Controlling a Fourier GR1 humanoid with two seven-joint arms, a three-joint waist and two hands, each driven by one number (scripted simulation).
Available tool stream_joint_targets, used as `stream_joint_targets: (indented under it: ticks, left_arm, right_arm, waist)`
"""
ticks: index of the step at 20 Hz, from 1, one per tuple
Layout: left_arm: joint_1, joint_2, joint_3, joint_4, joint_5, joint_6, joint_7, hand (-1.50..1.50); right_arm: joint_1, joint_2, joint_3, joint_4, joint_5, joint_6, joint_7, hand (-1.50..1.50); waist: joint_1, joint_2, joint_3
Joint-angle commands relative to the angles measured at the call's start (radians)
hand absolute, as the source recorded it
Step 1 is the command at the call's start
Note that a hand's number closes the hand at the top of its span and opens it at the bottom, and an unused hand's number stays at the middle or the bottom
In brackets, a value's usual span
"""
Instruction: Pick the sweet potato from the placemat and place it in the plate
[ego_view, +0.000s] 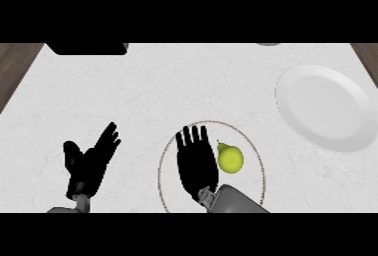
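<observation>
So the yellow-green fruit (229, 158) sits on the round mat (255, 145), right of centre. Right hand (196, 162) lies flat on the mat just beside it at its 9 o'clock, fingers straight and close together, holding nothing. White plate (325, 107) is up at 2 o'clock, apart. Left hand (90, 162) rests open at lower left, fingers spread

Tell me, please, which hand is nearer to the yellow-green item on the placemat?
Right. The right hand lies open directly beside the yellow-green item, on its left; the left hand rests open well off the placemat.
</observation>
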Motion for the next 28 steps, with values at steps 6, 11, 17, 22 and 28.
stream_joint_targets:
  ticks: [6,11,17,22,28]
  left_arm:
    - [0.055,-0.033,-0.027,-0.041,-0.042,0.01,0.021,0.0]
    - [-0.029,-0.009,0.067,0.06,0.004,-0.062,0.013,0.0]
    - [0.019,-0.048,0.025,-0.011,-0.041,-0.017,0.017,0.0]
    - [0.012,-0.045,0.024,-0.021,-0.034,-0.015,0.034,0.0]
    - [-0.003,-0.041,0.004,-0.043,-0.041,-0.03,0.047,0.0]
  right_arm:
    - [-0.031,-0.035,0.029,0.171,0.053,-0.03,-0.15,1.5]
    - [-0.042,0.005,-0.006,0.116,0.112,0.017,-0.146,1.5]
    - [0.041,-0.009,0.058,0.018,0.187,-0.159,-0.198,1.5]
    - [-0.11,0.005,-0.336,0.077,0.134,-0.401,0.117,1.5]
    - [-0.255,0.005,-0.546,0.122,0.259,-0.629,0.464,1.5]
  waist:
    - [0.003,0.004,-0.003]
    - [-0.003,0.003,-0.004]
    - [-0.006,0.002,-0.003]
    - [-0.013,0.016,0.001]
    - [0.025,0.021,-0.002]
